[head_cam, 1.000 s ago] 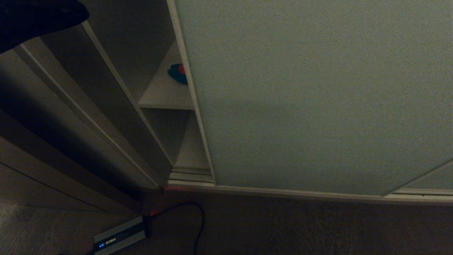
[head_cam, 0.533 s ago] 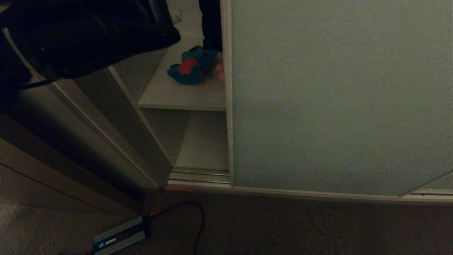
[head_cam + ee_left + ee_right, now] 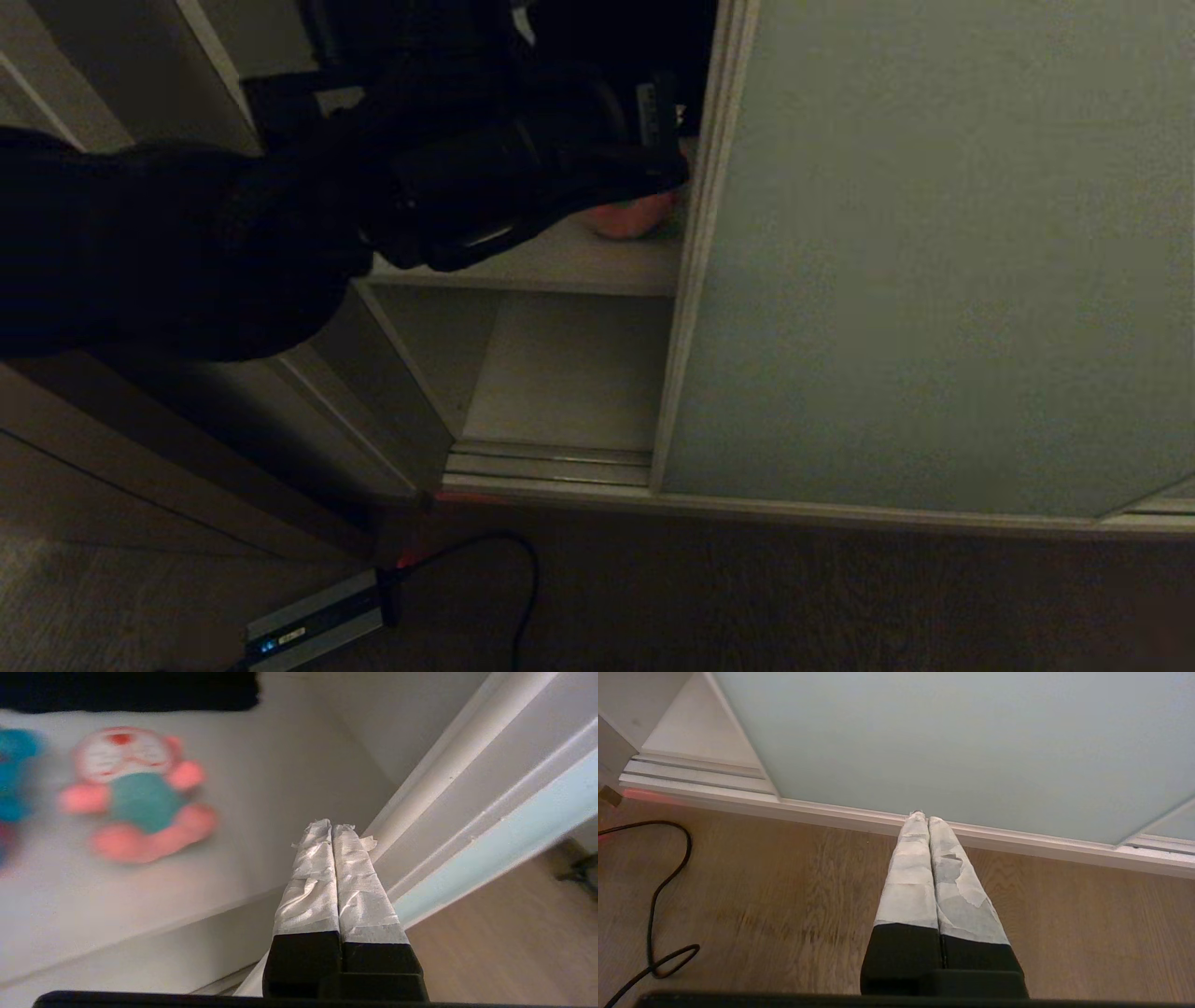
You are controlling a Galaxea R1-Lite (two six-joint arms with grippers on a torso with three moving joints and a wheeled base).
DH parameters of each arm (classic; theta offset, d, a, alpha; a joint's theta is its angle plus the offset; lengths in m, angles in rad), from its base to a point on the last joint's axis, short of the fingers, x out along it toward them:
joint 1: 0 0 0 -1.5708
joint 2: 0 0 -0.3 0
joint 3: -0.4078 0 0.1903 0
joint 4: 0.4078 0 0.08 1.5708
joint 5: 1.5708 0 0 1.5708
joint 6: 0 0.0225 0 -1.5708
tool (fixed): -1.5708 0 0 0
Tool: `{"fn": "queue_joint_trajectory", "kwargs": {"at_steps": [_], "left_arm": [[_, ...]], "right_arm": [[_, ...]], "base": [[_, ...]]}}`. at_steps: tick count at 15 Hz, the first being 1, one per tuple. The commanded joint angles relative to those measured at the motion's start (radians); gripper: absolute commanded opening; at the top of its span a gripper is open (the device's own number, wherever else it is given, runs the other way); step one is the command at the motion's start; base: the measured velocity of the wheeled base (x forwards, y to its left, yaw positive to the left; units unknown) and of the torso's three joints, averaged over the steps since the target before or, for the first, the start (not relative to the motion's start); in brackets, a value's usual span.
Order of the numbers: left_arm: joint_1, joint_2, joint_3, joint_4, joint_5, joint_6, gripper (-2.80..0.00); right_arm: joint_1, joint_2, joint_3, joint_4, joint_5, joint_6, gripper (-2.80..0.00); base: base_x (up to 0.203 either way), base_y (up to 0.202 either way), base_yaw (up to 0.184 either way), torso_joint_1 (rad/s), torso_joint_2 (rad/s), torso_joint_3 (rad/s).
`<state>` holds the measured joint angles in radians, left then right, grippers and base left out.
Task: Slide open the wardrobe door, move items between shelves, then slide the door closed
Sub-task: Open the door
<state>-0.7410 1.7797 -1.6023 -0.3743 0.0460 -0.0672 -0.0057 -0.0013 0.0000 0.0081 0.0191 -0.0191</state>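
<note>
Since a second ago our sliding door (image 3: pixel 934 261) has travelled right, widening the gap from a narrow slit to a broad opening, and our left arm has swung in from the upper left across the upper shelf (image 3: pixel 597 266). We now have the left gripper (image 3: pixel 332 828) just beside the door's cream frame edge (image 3: pixel 472 812), its taped fingers (image 3: pixel 317 872) pressed flat together with nothing between them. On the upper shelf we see the pink toy (image 3: pixel 138 795), white face and teal shirt, lying on its back well apart from the fingers; in the head view only its pink edge shows under the arm. At its left lies the blue toy (image 3: pixel 11 772), mostly cut off. A dark cushion (image 3: pixel 126 690) sits at the far side of that shelf. Below, the lower shelf (image 3: pixel 569 373) shows bare board behind the floor track (image 3: pixel 551 462). Our right gripper (image 3: pixel 923 817) hangs low over the wooden floor (image 3: pixel 784 905), fingers clenched on nothing, near the door's bottom rail. A black cable (image 3: pixel 668 891) loops on the floor at left.
</note>
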Motion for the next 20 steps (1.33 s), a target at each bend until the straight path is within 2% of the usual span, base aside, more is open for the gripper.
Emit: {"fn": "queue_joint_trajectory", "kwargs": {"at_steps": [1, 5, 10, 13, 16, 18, 20], "left_arm": [[-0.030, 0.096, -0.079, 0.000, 0.000, 0.002, -2.80], [-0.067, 0.171, -0.165, 0.001, -0.001, 0.003, -2.80], [-0.134, 0.273, -0.329, 0.005, -0.006, -0.002, -2.80], [-0.176, 0.296, -0.332, 0.014, -0.014, -0.001, -2.80], [-0.180, 0.291, -0.329, 0.010, -0.003, -0.013, -2.80], [-0.174, 0.228, -0.299, 0.013, 0.037, -0.041, -2.80], [-0.133, 0.109, -0.217, 0.028, 0.083, -0.054, -2.80]], "right_arm": [[0.000, 0.000, 0.005, 0.001, 0.001, 0.001, -2.80], [0.000, 0.000, 0.005, 0.000, 0.001, -0.001, -2.80], [0.000, 0.000, 0.005, 0.000, 0.001, -0.001, -2.80], [0.000, 0.000, 0.004, 0.000, 0.001, -0.001, -2.80], [0.000, 0.000, 0.005, 0.001, 0.001, -0.001, -2.80], [0.000, 0.000, 0.005, 0.001, 0.001, -0.001, -2.80], [0.000, 0.000, 0.005, 0.000, 0.001, -0.001, -2.80]], "base": [[0.000, 0.000, 0.000, 0.000, 0.00, 0.000], [0.000, 0.000, 0.000, 0.000, 0.00, 0.000], [0.000, 0.000, 0.000, 0.000, 0.00, 0.000], [0.000, 0.000, 0.000, 0.000, 0.00, 0.000], [0.000, 0.000, 0.000, 0.000, 0.00, 0.000], [0.000, 0.000, 0.000, 0.000, 0.00, 0.000], [0.000, 0.000, 0.000, 0.000, 0.00, 0.000]]}}
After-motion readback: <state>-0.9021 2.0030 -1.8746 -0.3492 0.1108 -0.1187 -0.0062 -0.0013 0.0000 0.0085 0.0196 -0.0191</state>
